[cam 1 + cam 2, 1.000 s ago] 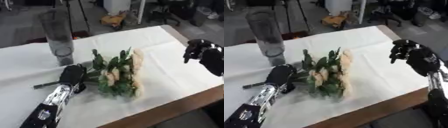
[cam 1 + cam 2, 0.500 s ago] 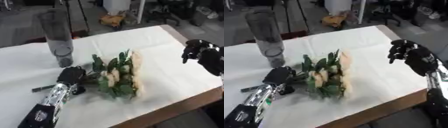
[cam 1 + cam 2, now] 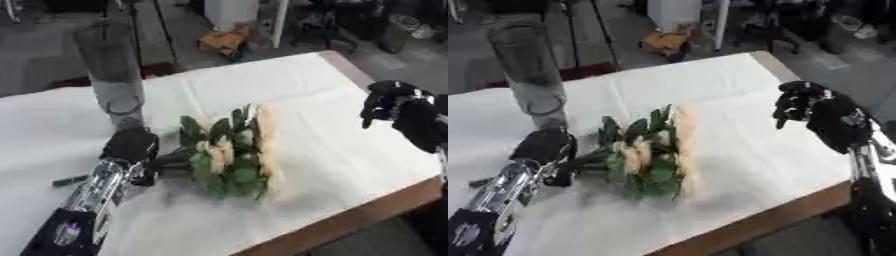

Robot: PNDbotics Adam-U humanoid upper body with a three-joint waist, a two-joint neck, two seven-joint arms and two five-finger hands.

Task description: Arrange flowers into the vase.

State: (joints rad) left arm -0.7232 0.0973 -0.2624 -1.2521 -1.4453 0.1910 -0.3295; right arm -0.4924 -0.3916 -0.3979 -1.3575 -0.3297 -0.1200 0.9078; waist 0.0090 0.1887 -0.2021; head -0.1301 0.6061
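Note:
A bunch of cream flowers (image 3: 234, 154) with green leaves lies on the white tablecloth (image 3: 315, 100), blooms toward the right and stems pointing left. My left hand (image 3: 131, 147) rests at the stem ends, its fingers curled around them. A tall clear glass vase (image 3: 112, 75) stands upright just behind that hand. My right hand (image 3: 807, 107) hovers above the table's right side with its fingers curled, holding nothing.
The table's wooden front edge (image 3: 350, 212) runs diagonally at lower right. A dark thin object (image 3: 68, 181) lies beside my left forearm. Chairs and clutter stand on the floor beyond the table.
My left hand has closed around the stems. The flowers shifted slightly. The right hand stays about where it was.

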